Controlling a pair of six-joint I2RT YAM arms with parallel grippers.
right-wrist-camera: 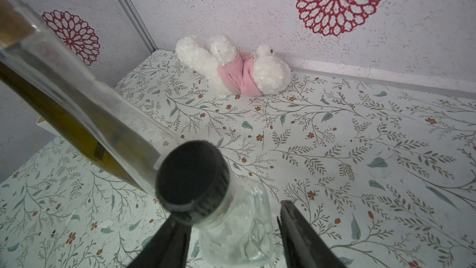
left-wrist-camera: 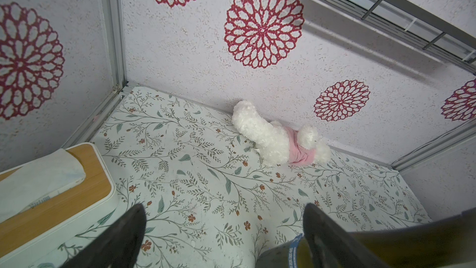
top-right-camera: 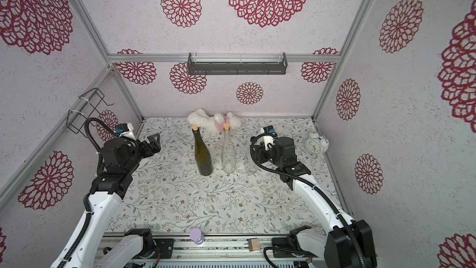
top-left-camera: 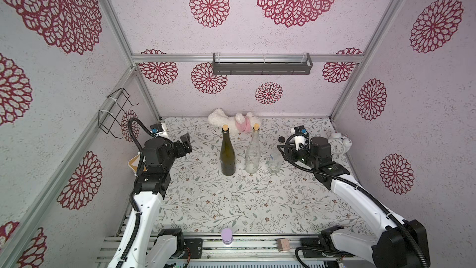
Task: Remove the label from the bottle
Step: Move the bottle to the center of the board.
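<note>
Floral tabletop (top-left-camera: pixel 231 202), walled booth | small black-capped glass bottle (right-wrist-camera: pixel 239 228) upright at 2 o'clock | right gripper (right-wrist-camera: pixel 231 217) half-open astride it, unclamped; centre below cap; squeeze gently | left gripper (left-wrist-camera: pixel 224 207) wide, empty, 10 o'clock

The walls (top-left-camera: pixel 164 34) were pale lilac-white, speckled, and printed with crimson lace-like flower rounds. The table cover (top-left-camera: pixel 231 202) was white with grey-green leafy twigs and tiny rust-red blossoms. At centre frame in both top views, the wine bottle (top-left-camera: pixel 228 158) was dark olive green and the tall bottle (top-left-camera: pixel 252 158) beside it colourless glass, each with a tan cork. The small bottle (right-wrist-camera: pixel 239 233) was clear glass under a black cap (right-wrist-camera: pixel 192 181). The plush toy (top-left-camera: pixel 219 118) at upper centre was white with a pink wrap. The alarm clock (top-left-camera: pixel 338 146) at the right was white, the shelf (top-left-camera: pixel 261 69) dark grey, and the arms (top-left-camera: pixel 144 210) white with black joints.
</note>
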